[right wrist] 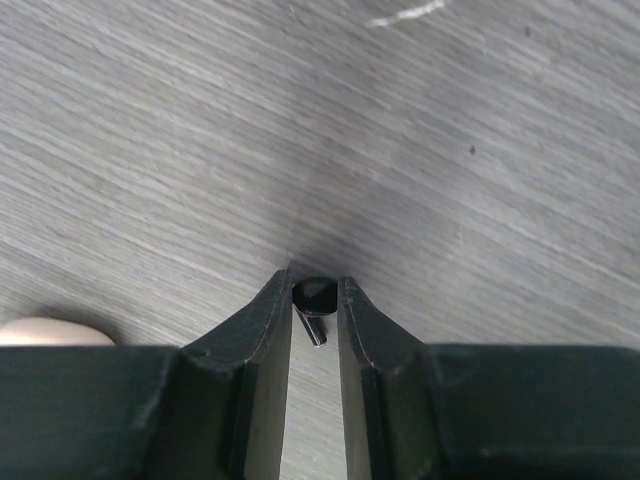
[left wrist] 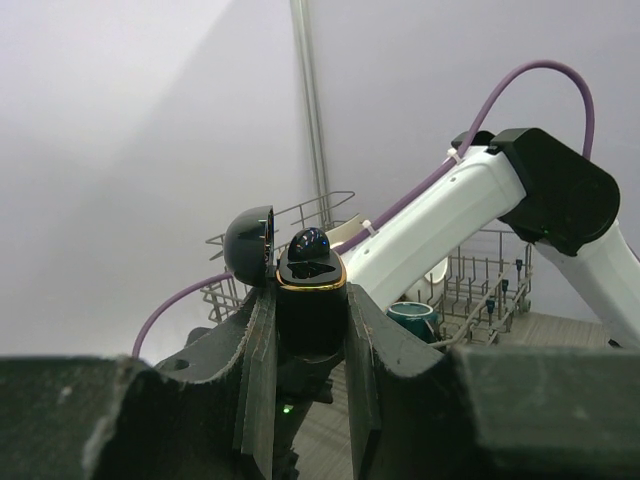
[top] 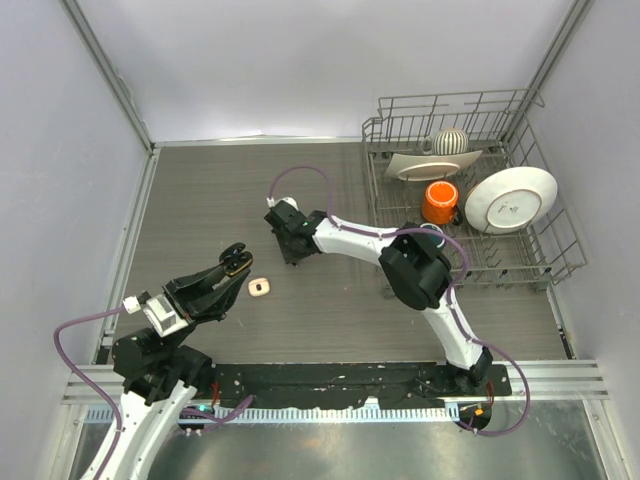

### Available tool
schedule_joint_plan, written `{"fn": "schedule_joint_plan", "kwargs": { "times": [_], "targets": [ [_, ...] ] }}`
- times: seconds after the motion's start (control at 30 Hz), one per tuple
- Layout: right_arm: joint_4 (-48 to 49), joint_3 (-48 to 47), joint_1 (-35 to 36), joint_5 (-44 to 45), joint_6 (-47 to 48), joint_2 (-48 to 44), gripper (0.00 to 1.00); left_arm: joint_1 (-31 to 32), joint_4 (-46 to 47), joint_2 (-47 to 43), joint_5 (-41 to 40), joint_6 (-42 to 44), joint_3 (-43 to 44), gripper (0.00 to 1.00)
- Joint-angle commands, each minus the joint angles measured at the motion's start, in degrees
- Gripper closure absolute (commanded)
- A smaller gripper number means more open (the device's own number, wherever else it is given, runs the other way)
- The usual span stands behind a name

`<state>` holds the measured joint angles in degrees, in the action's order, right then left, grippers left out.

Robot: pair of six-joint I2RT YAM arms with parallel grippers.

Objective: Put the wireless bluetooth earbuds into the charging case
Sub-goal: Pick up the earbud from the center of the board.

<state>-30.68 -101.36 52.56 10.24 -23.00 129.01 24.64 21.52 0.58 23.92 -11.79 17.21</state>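
- The grey, wood-grained bench [top: 330,320] carries everything. A wire dish rack [top: 372,190] stands in its far right corner.
- The right arm [top: 350,236] stretches leftward away from the dish rack, with its wrist tipped down toward the boards.
- The left arm [top: 190,295] sits farther still from the dish rack, on the opposite side of the bench, with its wrist raised.
- In the dish rack a big white plate [top: 510,198] leans on edge. A flatter white dish [top: 432,165], an orange mug [top: 440,202] and a striped mug [top: 450,141] are beside it.
- The left pincer [left wrist: 312,300] is pinching a black case [left wrist: 312,325] by its two sides and holding it upright. The case has a gold rim, and its lid [left wrist: 250,245] is swung open.
- A pale case [top: 260,287] lies flat on the bench, well left of the dish rack. It sits between the two pincers, nearer the left one, and touches neither.
- The right pincer [right wrist: 315,285] is pressed together on a black earbud [right wrist: 316,293]. The bud's round head is caught between the fingertips and its stem slants below them. It is low over the boards, though I can't tell whether it touches them.
- A second black earbud [left wrist: 308,243] sits in the black case, with its glossy dome poking above the rim.
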Motion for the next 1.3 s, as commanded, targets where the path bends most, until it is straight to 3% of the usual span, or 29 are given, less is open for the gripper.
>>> {"fn": "schedule_joint_plan", "kwargs": {
  "times": [0.0, 0.33, 0.73, 1.27],
  "targets": [
    [5.8, 5.6, 0.0, 1.9, -3.2, -8.5, 0.99, 0.0, 1.0, -2.1, -1.2, -0.5, 0.5, 1.0],
    [30.4, 28.7, -0.2, 5.2, -13.4, -28.9, 0.99, -0.1, 2.1, -2.3, -2.7, -1.1, -0.2, 1.0],
    [49.4, 44.4, -0.1, 12.0, -18.7, -48.2, 0.99, -0.1, 3.9, -2.8, -4.8, -2.4, -1.7, 1.0],
    [66.9, 51.4, 4.2, 10.6, -15.0, -61.3, 0.99, 0.0, 6.2, -2.1, -5.6, -3.3, -3.3, 1.0]
  ]
}}
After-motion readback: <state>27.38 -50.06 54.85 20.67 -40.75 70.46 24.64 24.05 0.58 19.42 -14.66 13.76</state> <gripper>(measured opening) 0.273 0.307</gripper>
